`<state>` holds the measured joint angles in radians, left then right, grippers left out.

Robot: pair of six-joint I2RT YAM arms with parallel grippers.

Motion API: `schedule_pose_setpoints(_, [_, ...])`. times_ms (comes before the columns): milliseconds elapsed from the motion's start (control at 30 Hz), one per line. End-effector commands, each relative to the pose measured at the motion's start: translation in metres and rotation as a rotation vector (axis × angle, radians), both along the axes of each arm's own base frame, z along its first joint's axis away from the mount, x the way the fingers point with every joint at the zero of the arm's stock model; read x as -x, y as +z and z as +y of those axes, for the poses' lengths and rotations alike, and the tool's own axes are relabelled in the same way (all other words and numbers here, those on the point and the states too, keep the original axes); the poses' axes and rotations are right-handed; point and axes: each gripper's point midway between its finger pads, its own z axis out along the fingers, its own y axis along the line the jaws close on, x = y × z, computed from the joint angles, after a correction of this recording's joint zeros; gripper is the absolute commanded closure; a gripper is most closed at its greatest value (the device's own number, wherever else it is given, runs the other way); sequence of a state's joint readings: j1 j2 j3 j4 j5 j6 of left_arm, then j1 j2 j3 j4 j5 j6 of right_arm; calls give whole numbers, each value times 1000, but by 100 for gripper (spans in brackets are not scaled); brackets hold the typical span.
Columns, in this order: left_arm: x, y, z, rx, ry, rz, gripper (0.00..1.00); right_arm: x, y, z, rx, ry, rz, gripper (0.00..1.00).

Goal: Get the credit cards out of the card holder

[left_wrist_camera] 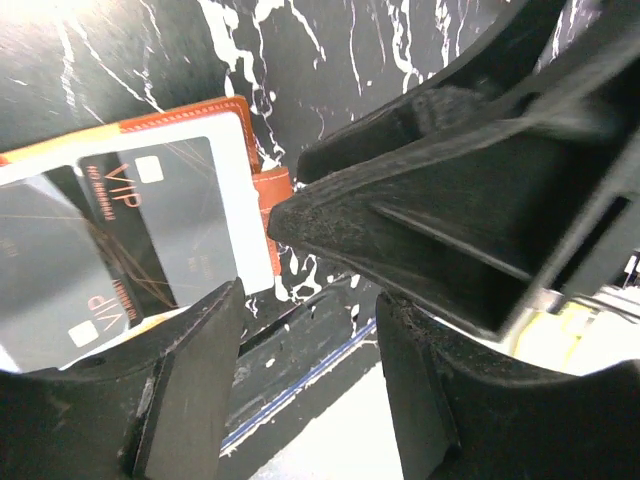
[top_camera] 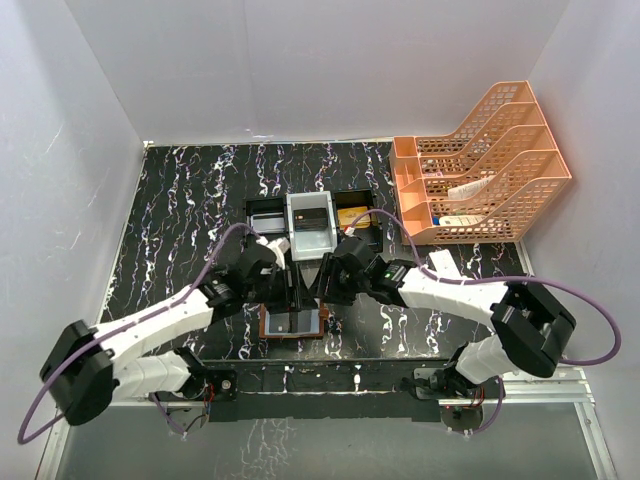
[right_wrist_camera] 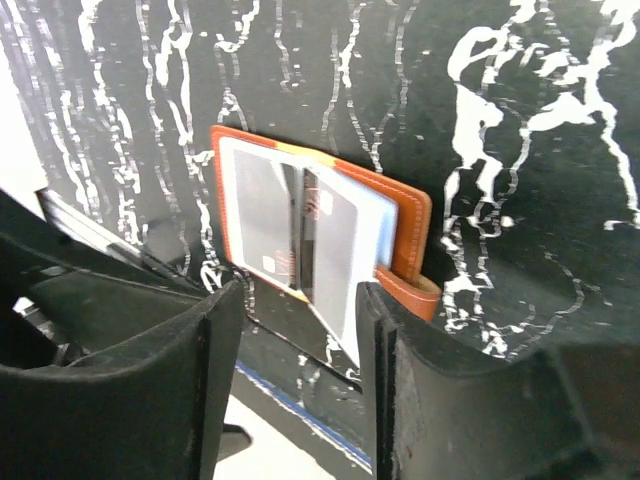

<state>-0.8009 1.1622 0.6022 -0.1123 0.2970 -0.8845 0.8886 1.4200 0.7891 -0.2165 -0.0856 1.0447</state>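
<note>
The brown card holder point(top_camera: 293, 322) lies spread open on the dark marbled mat near the front edge. Grey credit cards point(left_wrist_camera: 185, 225) with "VIP" print sit in its pale pockets; they also show in the right wrist view point(right_wrist_camera: 258, 210). The holder's brown edge point(right_wrist_camera: 405, 215) and clasp tab point(right_wrist_camera: 410, 290) are plain there, and the tab also shows in the left wrist view point(left_wrist_camera: 272, 215). My left gripper point(top_camera: 287, 293) point(left_wrist_camera: 310, 350) is open and empty, above the holder. My right gripper point(top_camera: 320, 290) point(right_wrist_camera: 300, 340) is open and empty, close beside it over the holder's right part.
A black-and-white compartment tray point(top_camera: 310, 225) holding a gold block point(top_camera: 351, 216) stands just behind the grippers. An orange mesh file rack point(top_camera: 480, 180) fills the back right. The mat's front edge and a metal rail point(top_camera: 330, 375) lie just in front of the holder. White walls enclose the table.
</note>
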Motion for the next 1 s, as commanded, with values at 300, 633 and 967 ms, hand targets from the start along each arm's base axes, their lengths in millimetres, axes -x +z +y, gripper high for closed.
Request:
schedule_pose_setpoints(300, [-35,9,73,-260,216,-110,48,8,0,62,-185,162,73,68])
schedule_pose_setpoints(633, [-36,1,45,-92,80,-9,49,17,-62,18,36,84,167,70])
schedule_pose_setpoints(967, [-28,-27,34,-83,8,99,50,12,-63,7,47,59,163,71])
